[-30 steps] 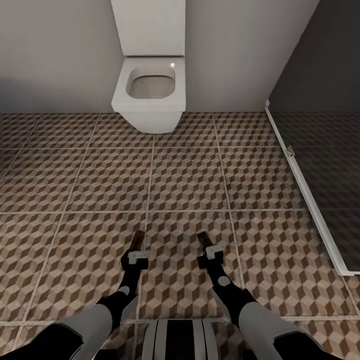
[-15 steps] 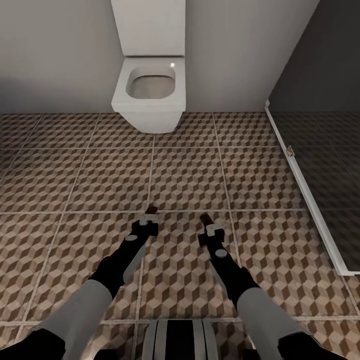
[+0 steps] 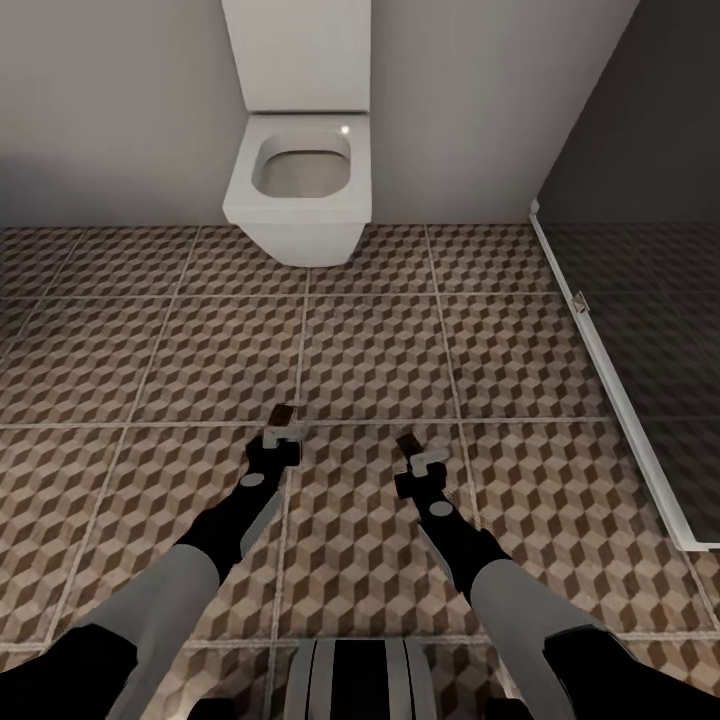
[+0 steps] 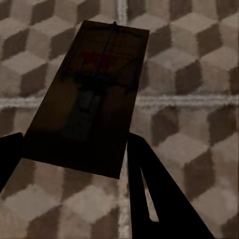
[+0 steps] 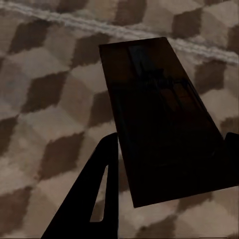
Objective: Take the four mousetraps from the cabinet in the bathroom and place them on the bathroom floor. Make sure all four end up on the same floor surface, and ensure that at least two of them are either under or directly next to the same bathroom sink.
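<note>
— Cube-patterned tiles everywhere: the bathroom floor (image 3: 380, 350) runs up to a grey wall, where a white toilet (image 3: 300, 185) sits, and a dark glass shower wall (image 3: 640, 330) stands off to the robot's right.

— And the arms?

— Both stretched forward, low over the floor. The left tool (image 3: 283, 432) is clamped on a mousetrap (image 3: 282, 414), and the board sticks out past its fingertips, right over a grout line.

— Can you see the trap properly?

— In the left wrist view, yes: the left mousetrap (image 4: 92, 94) is a dark brown board with wire parts and a red bit, held at its near end between the two black fingers (image 4: 159, 194). Tiles show all around it.

— The other side?

— The right tool (image 3: 418, 462) grips a second mousetrap (image 3: 407, 444) the same way. In its wrist view that mousetrap (image 5: 164, 119) is in shadow, its wires barely readable, with a finger (image 5: 94, 199) against one long edge.

— Touching the floor?

— I can't tell whether either one does.
</note>
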